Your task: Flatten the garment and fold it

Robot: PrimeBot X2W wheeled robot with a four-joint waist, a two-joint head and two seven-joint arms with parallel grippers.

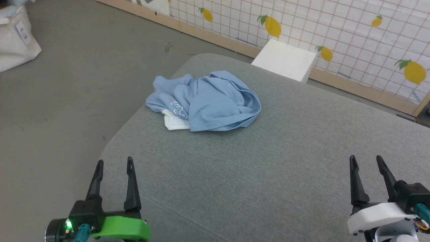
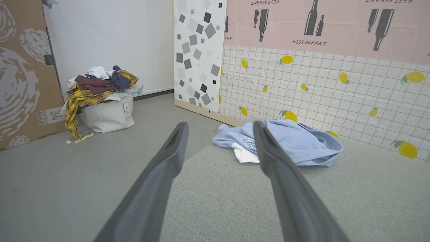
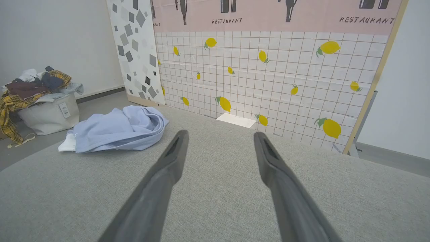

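- Left gripper [image 1: 114,160], at 7 o'clock in the head view: jaws apart, nothing between them, well above the near edge of the grey padded surface [image 1: 268,161].
- Right gripper [image 1: 365,157], at 5 o'clock: jaws likewise apart and empty, over the same near edge.
- Garment [image 1: 208,101], toward 12 o'clock and a shade left of centre: it lies in a crumpled heap on the padded surface near its far left corner, well apart from both grippers. A white patch and white lettering show at its near left side.
- Step in hand, as judged: the opening reach; flattening is not yet begun.
- Next move, as judged: both arms need to go forward to 12 o'clock, find two separate edges of the heap, pinch them and draw the cloth out flat.
- White block [image 1: 285,60], at 1 o'clock beyond the surface: contents cannot be told.
- Fabric bin [image 2: 107,114], far off at 10 o'clock on the floor: heaped over the rim with mixed clothes [image 2: 97,84], a yellow check piece trailing down the side.
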